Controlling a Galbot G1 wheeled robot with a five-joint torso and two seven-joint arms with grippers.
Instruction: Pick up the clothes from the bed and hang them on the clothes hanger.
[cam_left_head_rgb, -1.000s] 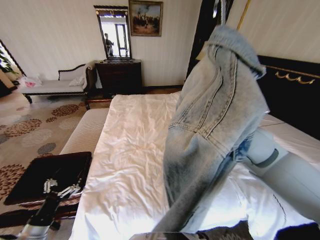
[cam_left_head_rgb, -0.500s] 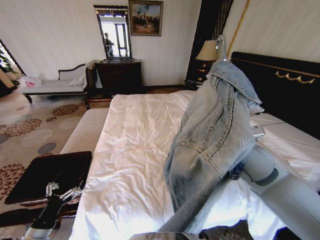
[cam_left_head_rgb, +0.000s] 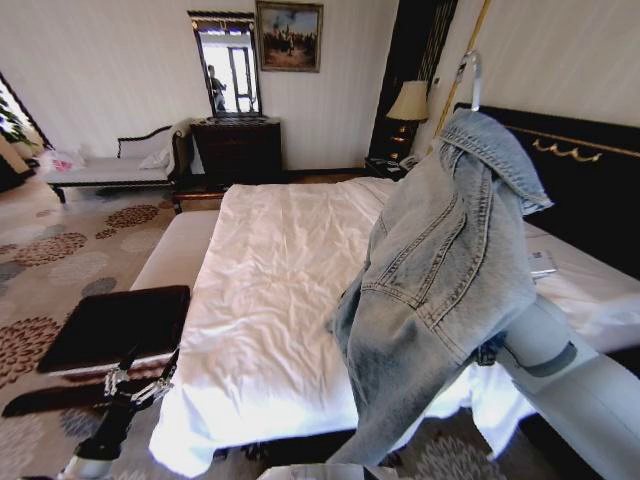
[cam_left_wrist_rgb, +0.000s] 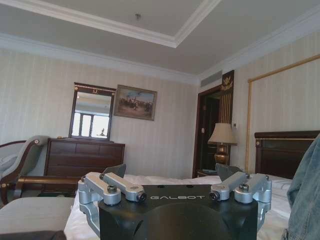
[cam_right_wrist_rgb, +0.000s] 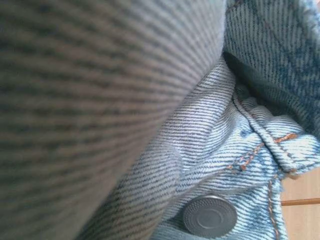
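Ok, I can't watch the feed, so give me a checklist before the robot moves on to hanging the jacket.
1. Denim jacket lifted off the bed: ok, it hangs in the air over the right arm.
2. Right gripper's hold on the jacket: cannot tell, denim covers it; the right wrist view shows fabric and a button.
3. Jacket hem free of the floor: cannot tell, its lower end runs to the picture's edge.
4. Left gripper free: ok, open, low at the robot's left.
5. Clothes hanger located: ok, its hook shows above the jacket's collar.
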